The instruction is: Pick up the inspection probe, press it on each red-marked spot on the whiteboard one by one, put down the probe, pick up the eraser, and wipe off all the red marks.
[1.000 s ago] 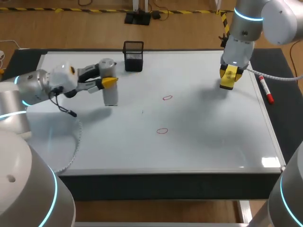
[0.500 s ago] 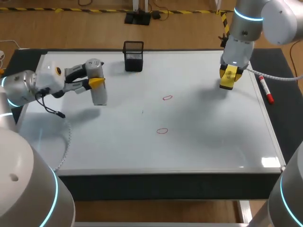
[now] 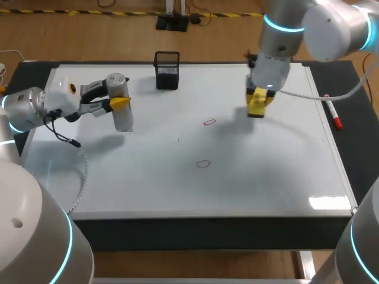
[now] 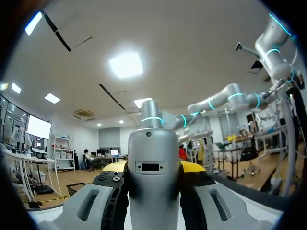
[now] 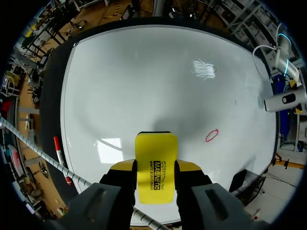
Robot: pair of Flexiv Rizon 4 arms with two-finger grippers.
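Fingers of your right gripper point(image 3: 259, 100) clamp the eraser point(image 3: 257, 110), upper centre-right. Press it flat and sweep left across the upper red mark point(image 3: 209, 122), then the lower mark point(image 3: 203, 164). Your left gripper point(image 4: 153, 168) pinches the probe point(image 4: 153, 153); hold it clear. From the right wrist, a red mark point(image 5: 211, 135) lies to the right of the eraser point(image 5: 155, 165).

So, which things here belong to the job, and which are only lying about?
Job: inspection probe, in the left fingers; eraser, in the right fingers; two red marks; whiteboard.
Lying about: black mesh holder; marker pen beside the whiteboard's right edge.
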